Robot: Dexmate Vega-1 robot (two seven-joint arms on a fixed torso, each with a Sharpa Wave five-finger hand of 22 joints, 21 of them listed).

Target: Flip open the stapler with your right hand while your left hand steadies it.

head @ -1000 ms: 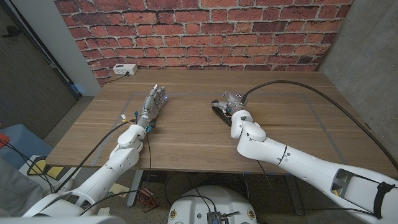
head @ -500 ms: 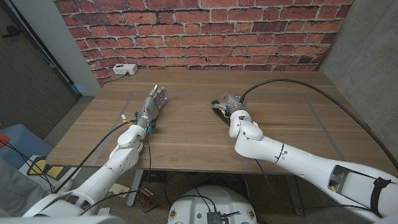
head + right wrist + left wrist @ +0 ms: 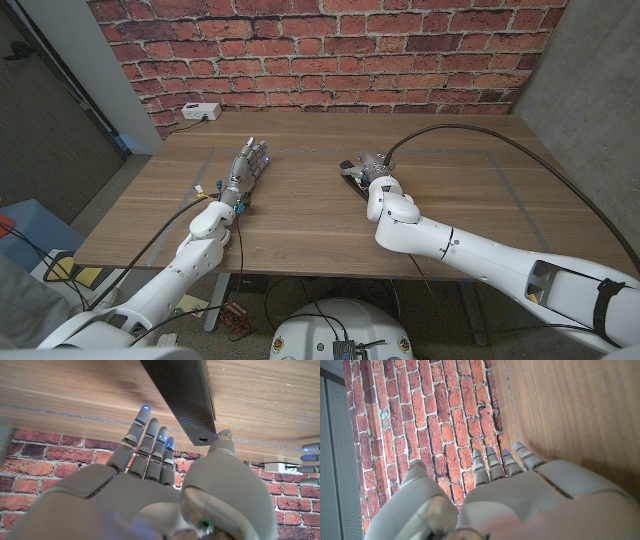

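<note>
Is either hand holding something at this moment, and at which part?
Nothing is held. The right hand has its fingers straight beside the stapler, thumb near its end. The left hand is apart from it, fingers straight.

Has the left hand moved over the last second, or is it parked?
No. In the head view the left hand stays at the same spot above the table, apart from the stapler.

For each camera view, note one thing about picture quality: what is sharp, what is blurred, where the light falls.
Head view: even, soft light, table and brick wall sharp, stapler small and dark. Left wrist view: bricks crisp, the left hand close to the lens and soft. Right wrist view: stapler and wood grain sharp, the right hand blurred near the lens, with glowing blue fingertip lights.
</note>
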